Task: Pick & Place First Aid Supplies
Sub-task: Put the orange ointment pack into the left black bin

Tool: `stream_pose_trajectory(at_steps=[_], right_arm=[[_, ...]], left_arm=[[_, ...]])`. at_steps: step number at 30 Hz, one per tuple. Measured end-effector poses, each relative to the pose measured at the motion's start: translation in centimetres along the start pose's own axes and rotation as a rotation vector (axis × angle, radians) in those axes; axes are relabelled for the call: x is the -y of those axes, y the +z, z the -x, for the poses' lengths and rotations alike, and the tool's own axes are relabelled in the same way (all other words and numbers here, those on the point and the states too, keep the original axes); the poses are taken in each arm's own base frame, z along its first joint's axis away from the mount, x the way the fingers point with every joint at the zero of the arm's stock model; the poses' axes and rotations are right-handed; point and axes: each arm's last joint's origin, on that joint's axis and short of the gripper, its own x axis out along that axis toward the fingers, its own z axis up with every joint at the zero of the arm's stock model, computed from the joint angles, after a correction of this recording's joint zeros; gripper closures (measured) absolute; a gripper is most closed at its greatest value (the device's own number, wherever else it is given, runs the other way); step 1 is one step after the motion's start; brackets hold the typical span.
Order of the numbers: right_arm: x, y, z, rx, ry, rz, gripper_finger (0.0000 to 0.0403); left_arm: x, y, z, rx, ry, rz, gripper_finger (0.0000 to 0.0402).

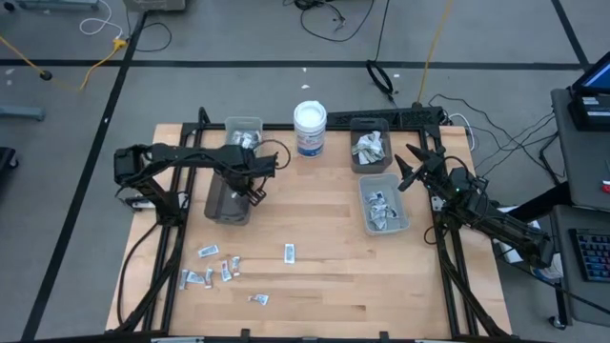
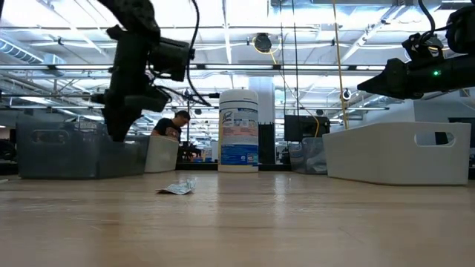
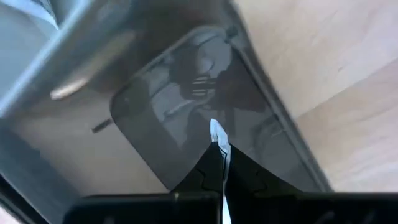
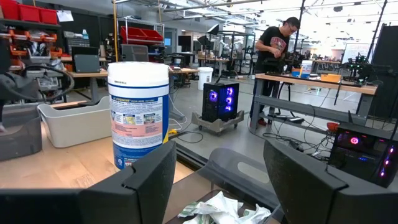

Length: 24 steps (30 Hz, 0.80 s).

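Left wrist view: packet (image 3: 217, 134) apparently pinched between fingers (image 3: 249, 177).

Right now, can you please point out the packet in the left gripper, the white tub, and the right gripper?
packet (image 3: 217, 134), left wrist view, on its white tip above the shut fingers.
white tub (image 1: 310, 130), high view, on its labelled side.
right gripper (image 1: 411, 166), high view, midway between its open fingertips.
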Motion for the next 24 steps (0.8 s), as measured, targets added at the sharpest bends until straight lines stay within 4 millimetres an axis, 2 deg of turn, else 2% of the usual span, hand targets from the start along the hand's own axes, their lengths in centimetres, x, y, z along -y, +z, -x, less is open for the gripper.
stream_pose_trajectory(at_steps=[5, 9, 12, 16, 24], right_arm=[[0.0, 0.0, 0.0, 0.0, 0.0, 0.0, 0.0165], [0.0, 0.0, 0.0, 0.0, 0.0, 0.0, 0.0165], [0.0, 0.0, 0.0, 0.0, 0.0, 0.0, 0.0165], [0.0, 0.0, 0.0, 0.0, 0.0, 0.0, 0.0165], [0.0, 0.0, 0.0, 0.0, 0.0, 0.0, 0.0165]], left_arm=[[-0.2, -0.7, -1.6, 0.016, -0.036, 0.009, 0.0401], [-0.4, -1.0, -1.6, 0.035, -0.035, 0.036, 0.0399], [-0.6, -1.0, -1.2, 0.06, -0.033, 0.076, 0.0381], [-0.7, -1.1, -1.1, 0.068, -0.022, 0.07, 0.0334], [-0.6, -1.1, -1.2, 0.047, -0.046, 0.05, 0.0211]])
